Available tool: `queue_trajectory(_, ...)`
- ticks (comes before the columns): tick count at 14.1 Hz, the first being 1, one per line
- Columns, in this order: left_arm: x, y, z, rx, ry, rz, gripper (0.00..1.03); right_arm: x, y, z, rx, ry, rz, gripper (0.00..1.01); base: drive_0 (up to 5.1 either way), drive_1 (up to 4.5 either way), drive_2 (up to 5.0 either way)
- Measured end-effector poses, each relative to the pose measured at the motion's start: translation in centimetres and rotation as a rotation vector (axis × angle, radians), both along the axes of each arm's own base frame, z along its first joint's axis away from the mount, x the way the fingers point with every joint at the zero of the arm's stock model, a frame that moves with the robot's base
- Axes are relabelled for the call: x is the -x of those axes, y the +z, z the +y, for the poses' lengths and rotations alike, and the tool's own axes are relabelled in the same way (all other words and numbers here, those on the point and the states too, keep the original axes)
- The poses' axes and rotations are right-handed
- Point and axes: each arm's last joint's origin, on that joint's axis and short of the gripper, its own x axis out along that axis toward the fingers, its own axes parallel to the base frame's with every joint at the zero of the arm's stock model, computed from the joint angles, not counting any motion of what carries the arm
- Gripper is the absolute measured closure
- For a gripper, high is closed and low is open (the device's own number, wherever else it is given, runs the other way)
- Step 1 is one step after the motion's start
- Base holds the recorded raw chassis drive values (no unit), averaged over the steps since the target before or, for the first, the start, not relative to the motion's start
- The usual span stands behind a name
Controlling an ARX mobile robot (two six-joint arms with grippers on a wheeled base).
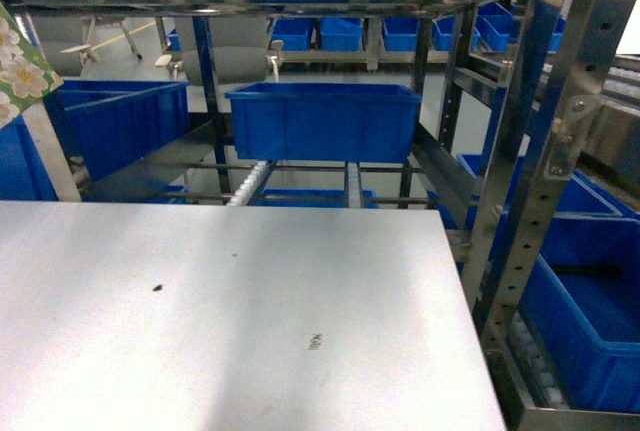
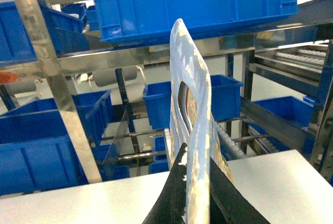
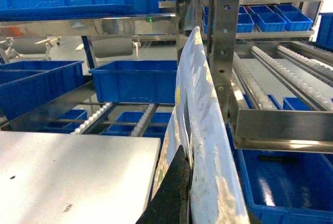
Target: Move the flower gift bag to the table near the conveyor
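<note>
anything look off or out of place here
Nothing spilled or damaged. The flower gift bag is not on the table; only its corner shows at the head view's left edge. Both wrist views show a glossy handle clamped.

The large flat pale grey-white counter (image 1: pixel 230 321) fills the foreground. Behind it, at 12 o'clock, a blue plastic bin (image 1: pixel 322 121) sits on the steel rack's sloping white-roller conveyor (image 1: pixel 248 183). A flower-printed gift bag (image 1: pixel 20 66) shows at 10 o'clock; more bins lie at 4 o'clock.

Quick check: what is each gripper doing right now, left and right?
Left gripper: shut on the gift bag, pinching its top edge.
Right gripper: shut on a gift bag's edge.
</note>
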Motion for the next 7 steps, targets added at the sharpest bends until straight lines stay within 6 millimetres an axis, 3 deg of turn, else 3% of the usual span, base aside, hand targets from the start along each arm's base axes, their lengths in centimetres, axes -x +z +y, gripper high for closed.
queue_trajectory(7, 0.0, 0.01, 0.0, 0.0, 0.0, -0.001, 1.01, 0.0, -0.01, 0.0, 0.0, 0.0, 0.001, 0.99, -5.0, 2.38, 2.4)
